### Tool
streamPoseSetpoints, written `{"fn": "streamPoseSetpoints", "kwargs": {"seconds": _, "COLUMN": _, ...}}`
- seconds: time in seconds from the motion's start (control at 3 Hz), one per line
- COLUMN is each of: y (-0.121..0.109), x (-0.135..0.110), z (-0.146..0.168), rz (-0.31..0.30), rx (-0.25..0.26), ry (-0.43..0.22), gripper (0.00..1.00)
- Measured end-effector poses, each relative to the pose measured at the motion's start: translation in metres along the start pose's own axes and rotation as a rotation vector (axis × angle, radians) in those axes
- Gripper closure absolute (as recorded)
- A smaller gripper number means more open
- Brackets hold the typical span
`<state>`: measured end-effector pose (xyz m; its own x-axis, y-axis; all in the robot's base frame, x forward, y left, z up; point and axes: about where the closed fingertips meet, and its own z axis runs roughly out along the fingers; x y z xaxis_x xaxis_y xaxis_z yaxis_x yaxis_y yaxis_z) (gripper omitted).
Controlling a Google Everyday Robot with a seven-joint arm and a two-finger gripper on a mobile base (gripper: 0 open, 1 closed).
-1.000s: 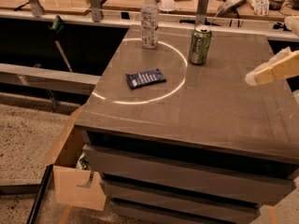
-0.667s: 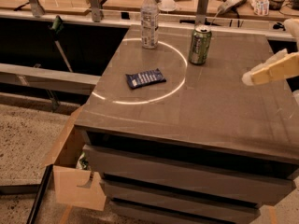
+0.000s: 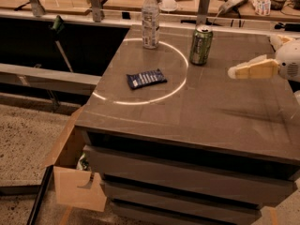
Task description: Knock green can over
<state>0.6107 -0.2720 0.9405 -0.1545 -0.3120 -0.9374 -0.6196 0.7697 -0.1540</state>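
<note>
The green can (image 3: 201,45) stands upright at the back of the grey table top (image 3: 211,107), on the right edge of a bright ring of light. My gripper (image 3: 234,72) reaches in from the right edge of the view, with pale tan fingers (image 3: 253,69) pointing left. It hovers above the table to the right of the can and a little nearer to the camera, apart from it.
A clear plastic bottle with a white cap (image 3: 150,20) stands at the back left of the table. A dark blue snack packet (image 3: 146,78) lies flat inside the light ring. A cardboard box (image 3: 75,172) sits on the floor at the table's left. Cluttered benches run behind.
My gripper has moved left, closer to the green can. The can, bottle and packet have not moved.
</note>
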Motion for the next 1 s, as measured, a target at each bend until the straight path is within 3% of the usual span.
{"fn": "streamPoseSetpoints", "kwargs": {"seconds": 0.33, "y": 0.001, "x": 0.013, "z": 0.036, "rz": 0.035, "rx": -0.048, "ry": -0.026, "gripper": 0.0}}
{"fn": "streamPoseSetpoints", "kwargs": {"seconds": 0.67, "y": 0.0, "x": 0.018, "z": 0.074, "rz": 0.031, "rx": -0.09, "ry": -0.044, "gripper": 0.0}}
{"fn": "streamPoseSetpoints", "kwargs": {"seconds": 1.0, "y": -0.012, "x": 0.022, "z": 0.104, "rz": 0.041, "rx": -0.085, "ry": -0.059, "gripper": 0.0}}
